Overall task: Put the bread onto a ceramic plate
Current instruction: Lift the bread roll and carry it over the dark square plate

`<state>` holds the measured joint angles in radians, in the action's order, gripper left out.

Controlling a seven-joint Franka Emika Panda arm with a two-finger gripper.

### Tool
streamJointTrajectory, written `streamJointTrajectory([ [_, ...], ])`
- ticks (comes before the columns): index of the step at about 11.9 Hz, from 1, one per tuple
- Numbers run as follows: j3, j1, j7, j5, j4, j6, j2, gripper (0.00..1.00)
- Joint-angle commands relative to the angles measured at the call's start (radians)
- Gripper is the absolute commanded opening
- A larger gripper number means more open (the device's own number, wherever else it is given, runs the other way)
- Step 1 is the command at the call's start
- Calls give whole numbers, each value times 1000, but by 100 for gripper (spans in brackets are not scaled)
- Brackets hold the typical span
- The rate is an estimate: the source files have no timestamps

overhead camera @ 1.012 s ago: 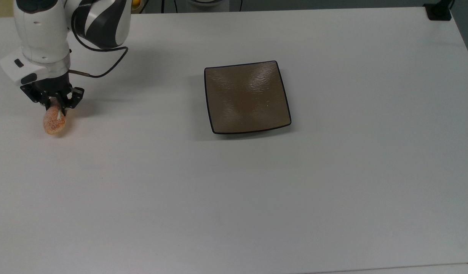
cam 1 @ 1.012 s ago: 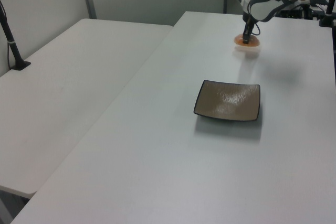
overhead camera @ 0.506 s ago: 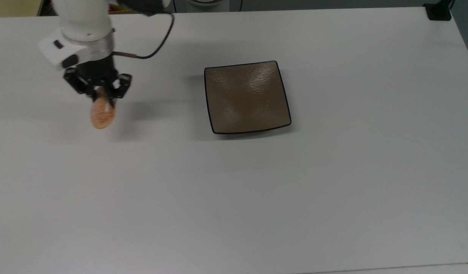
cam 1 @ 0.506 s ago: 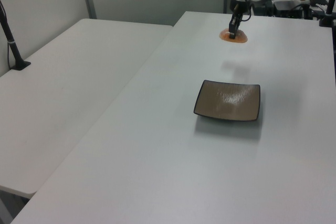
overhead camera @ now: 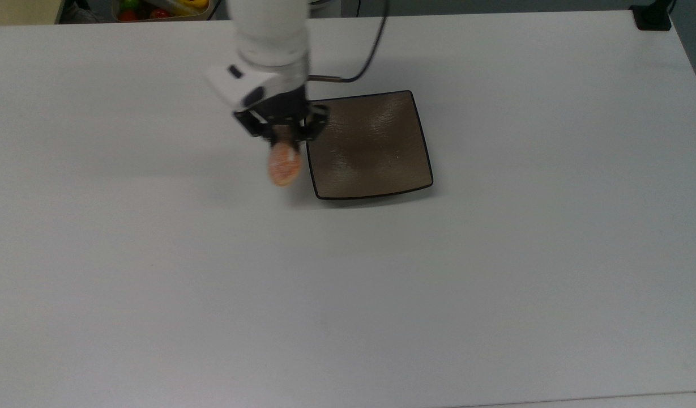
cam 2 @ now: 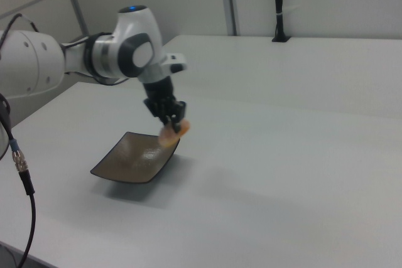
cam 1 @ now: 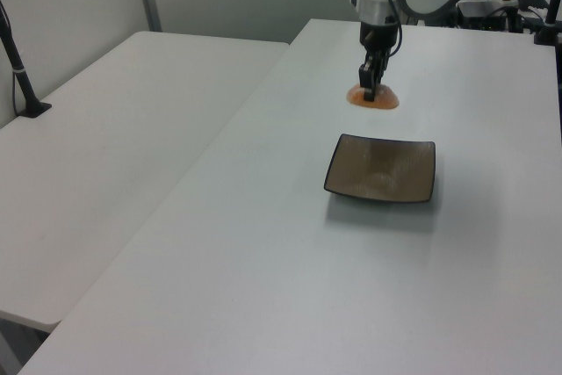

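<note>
Claw: the claw (overhead camera: 282, 137) points down from the white arm (overhead camera: 267, 34), its black fingers (overhead camera: 258, 127) clenched on one end of the bread; in the right view the claw (cam 2: 174, 125) hangs off the arm's wrist with the loaf pinched between its tips.

Bread: the bread (overhead camera: 284, 164) is an orange-brown oval; in the top view it sticks out from under the claw toward 6 o'clock, so the grasped end is at 12 and the free end at 6. In the left view the bread (cam 1: 372, 98) shows as a flat orange shape with the claw (cam 1: 369, 91) standing on its middle. In the right view the bread (cam 2: 169, 134) juts from the claw toward 7 o'clock.

Bread against plate: in the top view the loaf sits just at 9 o'clock of the ceramic plate (overhead camera: 376, 153), beside its near edge, not over its middle. In the left view it lies at 12 o'clock of the ceramic plate (cam 1: 386, 173), a short gap apart. In the right view it hangs above the upturned corner of the ceramic plate (cam 2: 129, 158).

Height: the right view shows the loaf lifted clear of the surface (cam 2: 295, 174).

Plate: square, glossy brown, thin dark rim, lying flat on the white surface (overhead camera: 348, 294) with nothing on it.

Backdrop: a black cable (overhead camera: 363, 59) loops from the wrist; at 11 o'clock of the top view, a container of colourful items (overhead camera: 161, 8) lies beyond the surface's edge.
</note>
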<state>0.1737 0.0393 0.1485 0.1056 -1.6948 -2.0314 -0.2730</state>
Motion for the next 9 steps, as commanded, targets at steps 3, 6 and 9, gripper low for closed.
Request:
streamJointTrajectory([
  [3, 163, -27, 193, 12, -52, 74, 40, 35],
  [6, 167, -71, 212, 17, -59, 66, -14, 36],
  [9, 167, -82, 233, 29, -60, 65, -32, 57],
])
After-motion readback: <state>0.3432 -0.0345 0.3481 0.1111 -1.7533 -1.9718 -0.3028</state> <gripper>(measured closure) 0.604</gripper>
